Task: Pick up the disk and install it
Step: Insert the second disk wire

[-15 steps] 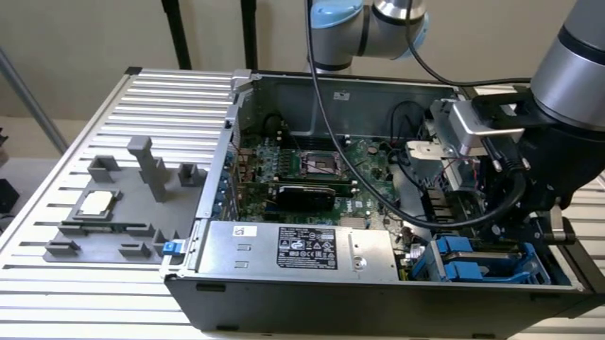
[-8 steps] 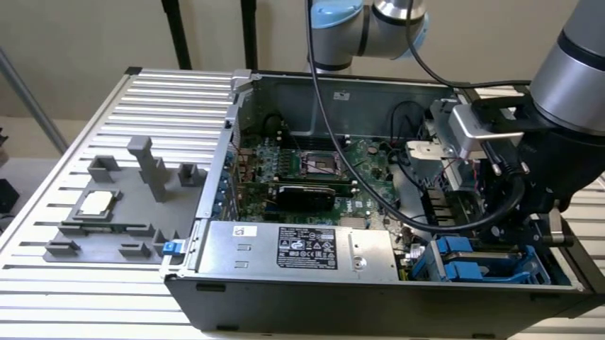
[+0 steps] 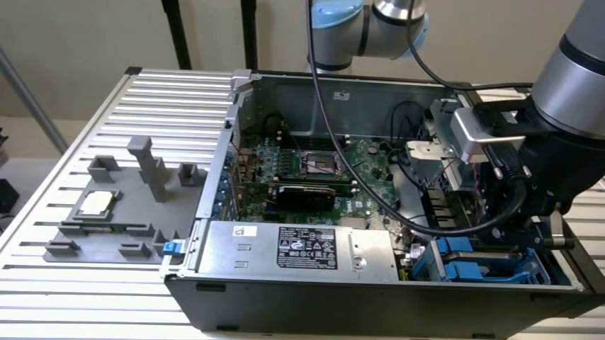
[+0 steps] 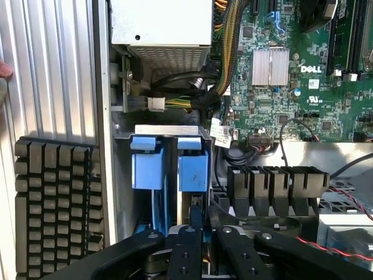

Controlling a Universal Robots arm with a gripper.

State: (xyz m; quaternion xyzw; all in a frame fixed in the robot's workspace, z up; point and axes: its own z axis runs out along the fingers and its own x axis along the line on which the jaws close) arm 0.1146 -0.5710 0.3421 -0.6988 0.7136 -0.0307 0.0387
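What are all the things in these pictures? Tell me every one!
computer case: one, dark grey, open, on the table
table: one, silver ribbed metal, under the case
motherboard: one, green, inside the case
power-supply box: one, grey with black label, at the case's near edge
disk: one, in a blue carrier, in the drive bay at the case's corner
empty blue carrier: one, beside the disk
parts holder: one, grey, on the table at the exterior view's left
CPU chip: one, silver, on the holder
keyboard: one, dark, outside the case
gripper: one, black, closed on the disk's edge
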